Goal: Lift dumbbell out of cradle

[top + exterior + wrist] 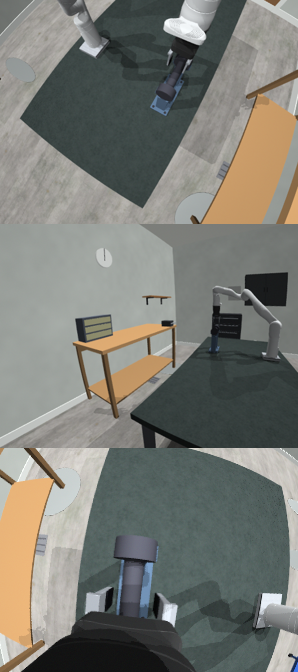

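Note:
A dark grey dumbbell (172, 80) lies level in its blue cradle on the dark table. One head (165, 90) shows plainly; the other is hidden under my wrist. My gripper (178, 63) points down over the handle, open, with one finger on each side of it. In the wrist view the fingers stand apart around the handle (136, 584), and one head (136, 548) shows beyond them. I cannot tell whether the fingers touch the handle. From the side view the gripper (217, 321) hangs just over the dumbbell (214, 330) on the cradle (214, 344).
My arm's base (93, 46) is bolted to the table to the left of the cradle. An orange workbench (124, 337) with a drawer box (93, 327) stands off the table's side. The table edge runs some way off on the cradle's right.

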`<state>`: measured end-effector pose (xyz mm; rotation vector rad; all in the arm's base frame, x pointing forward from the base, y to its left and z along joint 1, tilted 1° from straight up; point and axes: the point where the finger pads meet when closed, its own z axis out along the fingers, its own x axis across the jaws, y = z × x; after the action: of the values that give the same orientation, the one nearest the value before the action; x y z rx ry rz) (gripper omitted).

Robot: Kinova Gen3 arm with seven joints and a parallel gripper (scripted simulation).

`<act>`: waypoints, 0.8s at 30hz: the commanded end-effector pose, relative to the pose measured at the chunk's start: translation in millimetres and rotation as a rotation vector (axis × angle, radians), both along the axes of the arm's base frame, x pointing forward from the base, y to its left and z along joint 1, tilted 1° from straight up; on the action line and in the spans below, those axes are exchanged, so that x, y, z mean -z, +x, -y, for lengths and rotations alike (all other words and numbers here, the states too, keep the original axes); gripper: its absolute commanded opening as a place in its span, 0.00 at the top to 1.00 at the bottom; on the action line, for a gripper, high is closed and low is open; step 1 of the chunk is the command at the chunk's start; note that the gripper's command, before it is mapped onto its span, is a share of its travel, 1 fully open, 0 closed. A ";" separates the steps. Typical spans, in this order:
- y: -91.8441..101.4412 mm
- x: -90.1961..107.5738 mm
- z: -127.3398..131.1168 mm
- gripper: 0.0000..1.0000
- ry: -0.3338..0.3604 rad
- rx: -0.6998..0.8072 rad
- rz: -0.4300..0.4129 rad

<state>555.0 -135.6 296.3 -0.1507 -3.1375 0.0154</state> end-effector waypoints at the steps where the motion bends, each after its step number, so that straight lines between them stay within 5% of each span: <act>1: 5.5 0.5 -11.0 0.00 0.001 -0.017 -0.002; 15: 6.5 1.3 -11.9 0.00 -0.001 -0.019 -0.004; 24: 7.7 25.5 -11.6 0.00 0.000 -0.020 -0.004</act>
<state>565.1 -121.9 280.6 -0.1214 -3.1430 0.0145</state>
